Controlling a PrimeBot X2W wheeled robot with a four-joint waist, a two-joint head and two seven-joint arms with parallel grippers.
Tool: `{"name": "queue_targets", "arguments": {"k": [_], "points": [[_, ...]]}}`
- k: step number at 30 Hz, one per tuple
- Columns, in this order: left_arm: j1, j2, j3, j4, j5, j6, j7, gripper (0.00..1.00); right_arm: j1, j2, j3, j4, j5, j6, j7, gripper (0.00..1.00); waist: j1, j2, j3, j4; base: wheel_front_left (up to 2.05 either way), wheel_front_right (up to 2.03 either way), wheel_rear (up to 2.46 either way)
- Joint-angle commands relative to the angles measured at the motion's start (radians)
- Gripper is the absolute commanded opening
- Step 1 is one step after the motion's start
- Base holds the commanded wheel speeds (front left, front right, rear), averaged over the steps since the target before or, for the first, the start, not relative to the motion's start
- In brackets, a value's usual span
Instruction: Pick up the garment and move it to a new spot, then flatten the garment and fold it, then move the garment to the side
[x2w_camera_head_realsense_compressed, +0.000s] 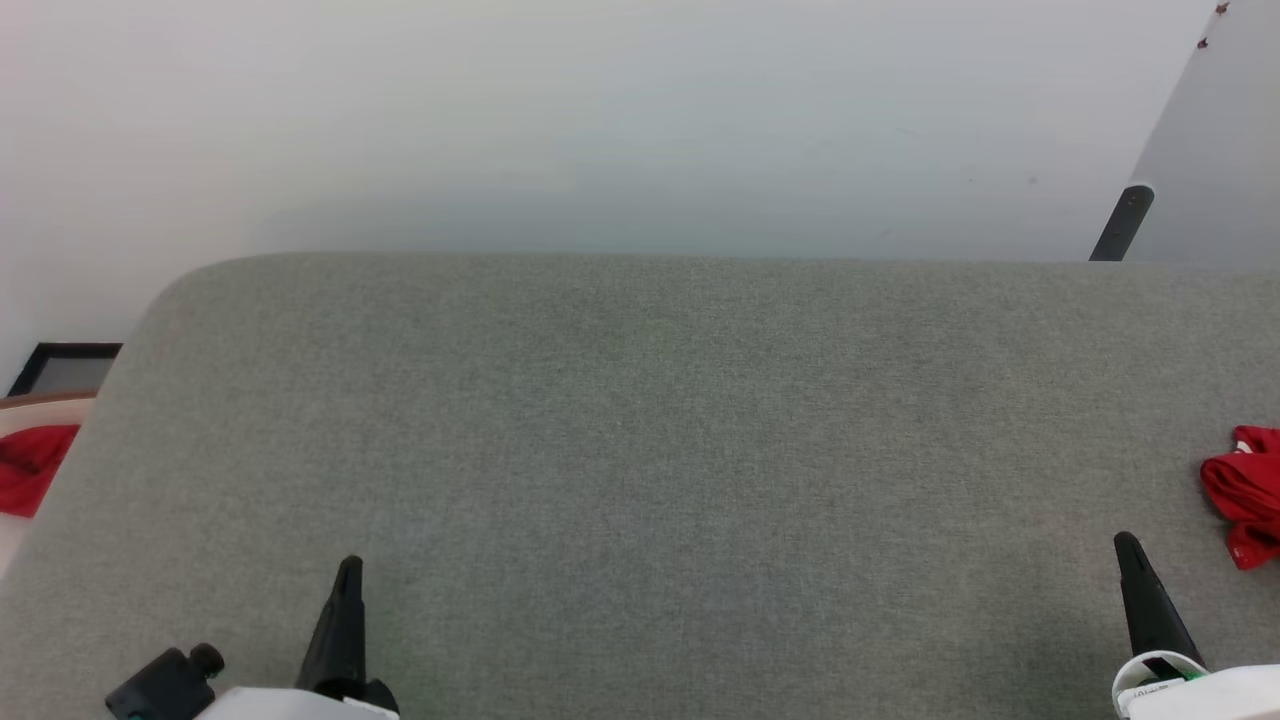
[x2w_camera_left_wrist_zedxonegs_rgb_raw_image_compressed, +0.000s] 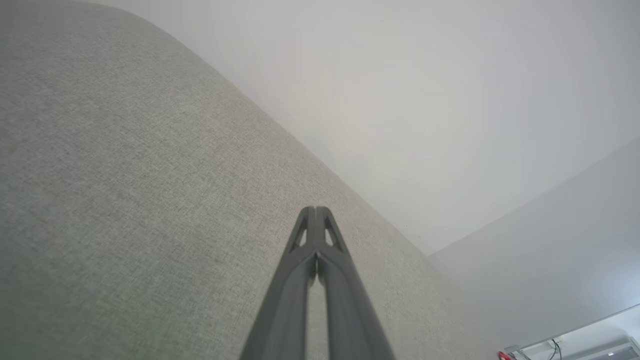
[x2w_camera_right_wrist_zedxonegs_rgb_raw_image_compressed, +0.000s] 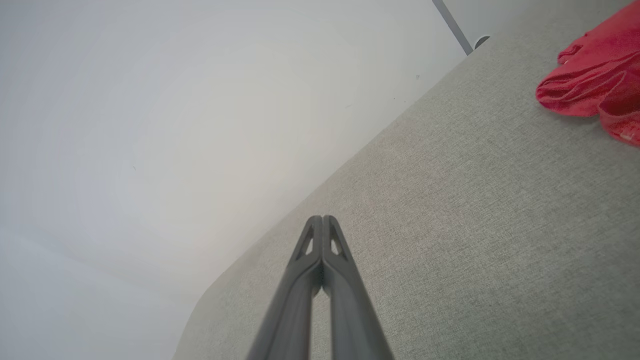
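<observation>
Left claw (x2w_camera_left_wrist_zedxonegs_rgb_raw_image_compressed: 316, 210) and right claw (x2w_camera_right_wrist_zedxonegs_rgb_raw_image_compressed: 322, 218) pinched together, empty; garment (x2w_camera_right_wrist_zedxonegs_rgb_raw_image_compressed: 595, 85) lies crumpled, red, near right.

1 garment (x2w_camera_head_realsense_compressed: 1245, 495), 1 table (x2w_camera_head_realsense_compressed: 640, 420), 1 red patch (x2w_camera_head_realsense_compressed: 30, 465) off-table, 2 pincers: L pincer (x2w_camera_head_realsense_compressed: 348, 567), R pincer (x2w_camera_head_realsense_compressed: 1124, 542).

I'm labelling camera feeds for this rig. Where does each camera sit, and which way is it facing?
Head view: on the head, looking forward and down at the grey table; left gripper lower left, right gripper lower right.
Left wrist view: on the left wrist, looking along its shut fingers over the table toward the white wall.
Right wrist view: on the right wrist, along its shut fingers; table and garment ahead.
Shared: head and right wrist views both show the garment.
</observation>
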Motion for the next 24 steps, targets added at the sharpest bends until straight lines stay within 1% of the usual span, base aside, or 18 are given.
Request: {"name": "queue_targets", "arguments": {"k": [1, 24], "points": [[-0.026, 0.002, 0.005, -0.006, -0.034, -0.002, 0.006, 0.00, -0.023, 0.000, -0.004, -0.002, 0.032, 0.000, 0.005, 0.00, 0.0000, 0.0000, 0.000, 0.000, 0.00, 0.00, 0.00], [-0.069, -0.005, 0.017, 0.027, -0.303, -0.003, 0.074, 0.00, -0.072, 0.017, -0.008, 0.058, 0.262, 0.000, 0.042, 0.00, 0.0000, 0.0000, 0.001, -0.007, 0.00, 0.00, 0.00]]}}
